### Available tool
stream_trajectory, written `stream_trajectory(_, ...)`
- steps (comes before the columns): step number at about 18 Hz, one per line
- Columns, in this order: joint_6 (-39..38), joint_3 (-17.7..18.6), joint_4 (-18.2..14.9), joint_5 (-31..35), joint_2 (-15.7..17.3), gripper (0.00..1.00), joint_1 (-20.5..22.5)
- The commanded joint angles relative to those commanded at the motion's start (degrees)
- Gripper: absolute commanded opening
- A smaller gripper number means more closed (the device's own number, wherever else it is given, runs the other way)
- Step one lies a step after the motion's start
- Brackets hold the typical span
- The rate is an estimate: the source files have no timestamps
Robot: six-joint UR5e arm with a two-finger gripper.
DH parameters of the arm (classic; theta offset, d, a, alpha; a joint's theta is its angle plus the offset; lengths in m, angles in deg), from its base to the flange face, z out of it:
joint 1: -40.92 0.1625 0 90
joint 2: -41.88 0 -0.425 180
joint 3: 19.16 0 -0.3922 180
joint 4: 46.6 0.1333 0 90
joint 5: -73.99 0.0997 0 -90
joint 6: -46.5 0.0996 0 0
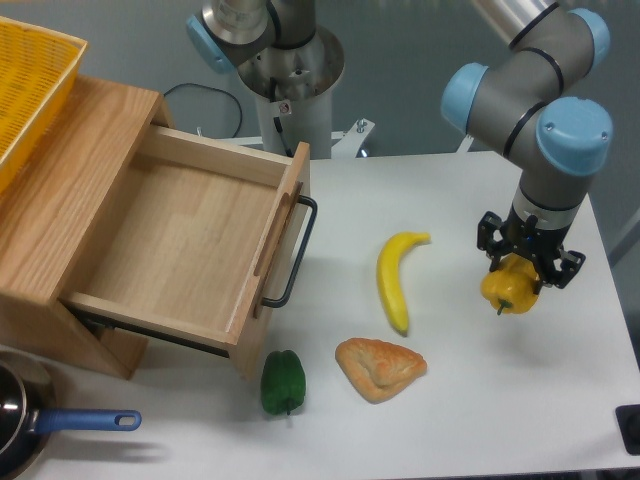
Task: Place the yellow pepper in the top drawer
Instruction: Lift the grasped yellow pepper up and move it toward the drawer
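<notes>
Gripper (pixel 524 268) clamped on yellow pepper (pixel 510 288) from above, at end away from stem. Skin looks glossy, slippery; body light, hollow, bruisable. Top drawer (pixel 180 240) open, well apart.

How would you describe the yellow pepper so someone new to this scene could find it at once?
Start at the white table and go to its right side, under the arm's grey and blue wrist. There the black gripper is closed around the yellow pepper. Unlike the long banana to its left and the dark green pepper, it is blocky and yellow.
</notes>
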Motion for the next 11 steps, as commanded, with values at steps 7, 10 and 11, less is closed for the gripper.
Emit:
stream_trajectory(7,1.6,-0.1,0.0,-0.3,2.3,0.49,-0.2)
stream_trajectory(10,0.7,0.0,-0.2,-0.3,4.0,0.49,-1.3)
stream_trajectory(11,-0.7,0.0,-0.2,-0.4,5.0,0.49,-1.6)
